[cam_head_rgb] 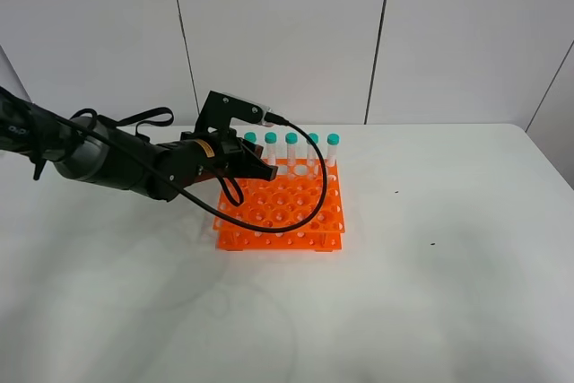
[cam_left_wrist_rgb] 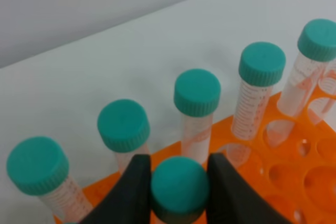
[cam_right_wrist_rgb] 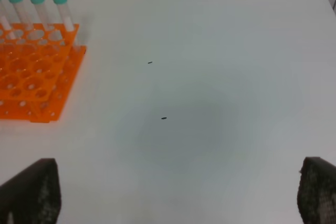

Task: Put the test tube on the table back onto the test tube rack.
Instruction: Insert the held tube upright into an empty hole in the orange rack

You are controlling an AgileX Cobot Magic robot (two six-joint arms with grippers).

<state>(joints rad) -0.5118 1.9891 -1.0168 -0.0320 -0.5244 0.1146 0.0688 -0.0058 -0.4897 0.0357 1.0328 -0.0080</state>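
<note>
Test tube [cam_left_wrist_rgb: 178,186] between closed left jaws, over rack [cam_left_wrist_rgb: 294,182]

White table [cam_head_rgb: 448,293] with smooth surface and rounded far right corner, set against pale panelled wall [cam_head_rgb: 278,33]. Orange test tube rack [cam_head_rgb: 285,213] stood directly on table, left of centre in the high view, two-tier with grid of round holes. Row of teal-capped tubes [cam_head_rgb: 291,152] stood upright along rack's far edge. Two small dark specks [cam_right_wrist_rgb: 164,118] lay on bare surface to the right of rack, well apart from it and from each other.
</note>
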